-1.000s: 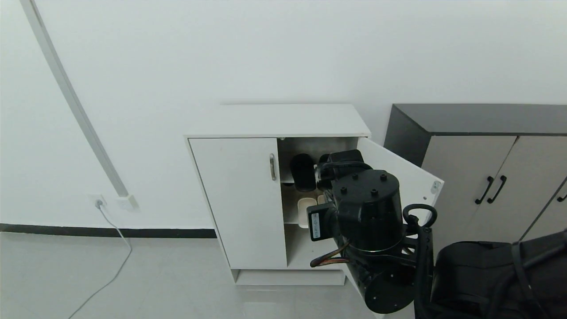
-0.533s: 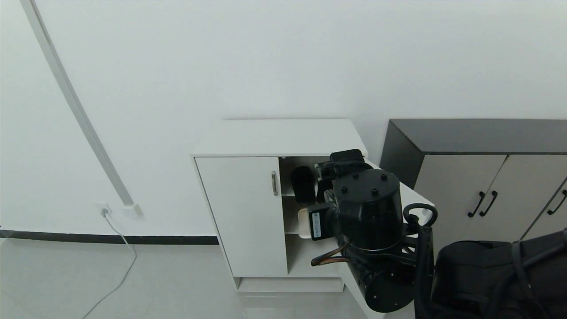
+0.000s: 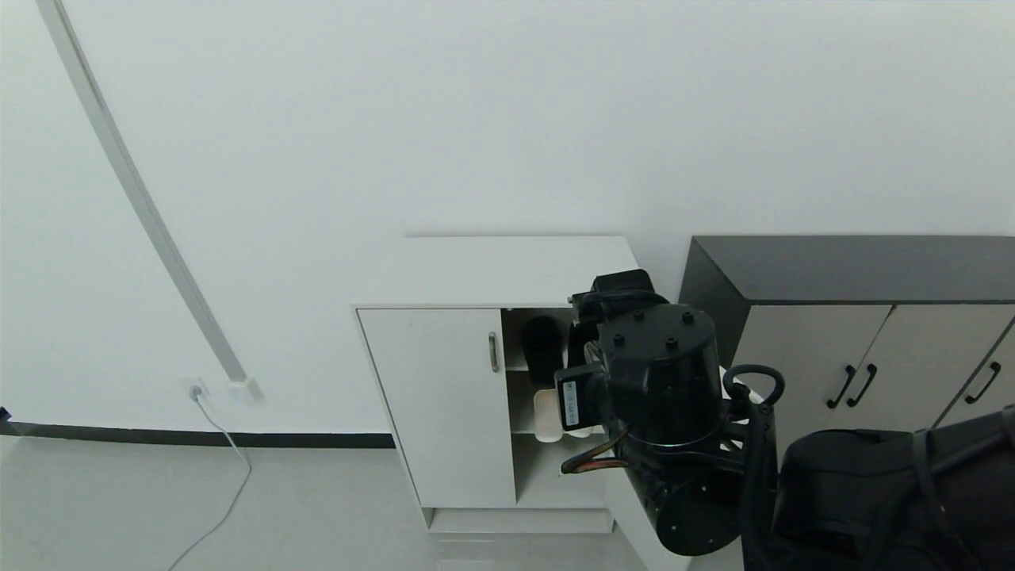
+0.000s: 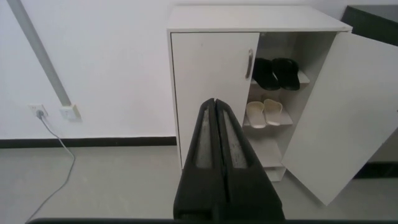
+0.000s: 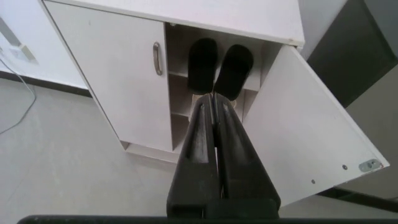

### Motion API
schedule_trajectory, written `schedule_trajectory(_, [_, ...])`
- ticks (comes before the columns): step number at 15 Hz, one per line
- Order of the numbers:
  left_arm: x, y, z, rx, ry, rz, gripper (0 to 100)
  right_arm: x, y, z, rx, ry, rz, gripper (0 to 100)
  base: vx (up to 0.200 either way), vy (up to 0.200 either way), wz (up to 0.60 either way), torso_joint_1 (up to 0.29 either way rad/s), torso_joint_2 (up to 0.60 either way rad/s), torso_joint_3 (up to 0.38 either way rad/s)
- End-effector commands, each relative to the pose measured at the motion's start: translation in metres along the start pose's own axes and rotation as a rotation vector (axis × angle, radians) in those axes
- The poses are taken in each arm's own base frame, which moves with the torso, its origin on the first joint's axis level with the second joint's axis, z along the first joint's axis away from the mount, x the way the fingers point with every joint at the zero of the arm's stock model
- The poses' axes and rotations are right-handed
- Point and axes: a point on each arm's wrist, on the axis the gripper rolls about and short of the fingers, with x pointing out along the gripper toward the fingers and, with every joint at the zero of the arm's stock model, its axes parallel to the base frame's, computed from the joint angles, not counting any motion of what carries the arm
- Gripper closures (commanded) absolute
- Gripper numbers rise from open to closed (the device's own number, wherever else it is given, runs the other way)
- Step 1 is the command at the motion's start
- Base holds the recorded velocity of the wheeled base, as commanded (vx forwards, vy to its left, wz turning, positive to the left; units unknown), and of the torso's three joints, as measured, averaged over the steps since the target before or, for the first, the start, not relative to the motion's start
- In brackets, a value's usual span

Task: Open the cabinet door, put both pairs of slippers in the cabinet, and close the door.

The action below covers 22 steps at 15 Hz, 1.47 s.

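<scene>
Left gripper (image 4: 215, 103): two long, flat black fingers pressed together with nothing between them, held out in front of the cabinet (image 4: 258, 17). Right gripper (image 5: 214, 99): the same, fingers flush against each other and holding nothing, pointing at the open half.

We note the cabinet as a white, matte, square-edged box with a flat top. Its left door (image 4: 211, 93) sits flush and carries a slim vertical metal handle (image 4: 249, 63) at its inner edge. The right door (image 4: 348, 118) stands swung wide, a plain smooth panel with its free edge well out from the carcass.

Inside, the black slippers (image 4: 277, 73), rounded and dull, lie side by side on the upper shelf near its front edge. The cream slippers (image 4: 264, 113), smooth and oval, lie paired on the middle shelf, also at the front edge.

The floor (image 3: 317, 507) is glossy pale tile, running wide from the cabinet's left side toward a wall socket (image 3: 196, 389). A dark cabinet (image 3: 840, 274) with a flat dark top stands just beside the white one, on the swung door's side.
</scene>
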Motion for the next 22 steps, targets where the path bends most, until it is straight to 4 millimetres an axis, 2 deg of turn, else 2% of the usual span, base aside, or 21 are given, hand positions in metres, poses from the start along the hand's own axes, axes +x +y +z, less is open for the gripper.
schedule_trajectory(1, [0.000,0.000,0.000,0.000,0.001,0.001,100,0.002,0.000,-0.004,-0.009,0.009,-0.003,100,0.000,0.000,0.00,0.183,-0.38,-0.207])
schedule_trajectory(3, [0.000,0.000,0.000,0.000,0.001,0.001,100,0.003,0.000,-0.006,-0.016,0.014,-0.006,100,0.000,0.000,0.00,0.117,-0.24,-0.129])
schedule_trajectory(10, [0.000,0.000,0.000,0.000,0.001,0.001,100,0.011,-0.004,-0.009,-0.028,0.023,-0.030,100,0.000,0.000,-0.51,0.004,-0.01,-0.003])
schedule_trajectory(13, [0.000,0.000,0.000,-0.001,0.001,0.001,100,0.035,-0.018,-0.014,-0.024,0.029,-0.056,100,0.000,0.000,0.00,0.000,0.00,0.000])
schedule_trajectory(15, [0.000,0.000,0.000,-0.001,0.001,0.001,100,0.051,-0.033,-0.010,0.007,0.019,-0.036,100,0.000,0.000,0.00,0.000,0.00,0.000])
schedule_trajectory(18, [0.000,0.000,0.000,-0.001,0.001,0.001,100,0.078,-0.046,-0.009,0.032,0.013,-0.096,100,0.000,0.000,0.00,0.000,0.00,0.000])
schedule_trajectory(22, [0.000,0.000,0.000,-0.001,0.001,0.001,100,0.103,-0.057,-0.013,0.057,0.017,-0.149,100,-0.200,0.000,0.00,0.002,0.00,0.001])
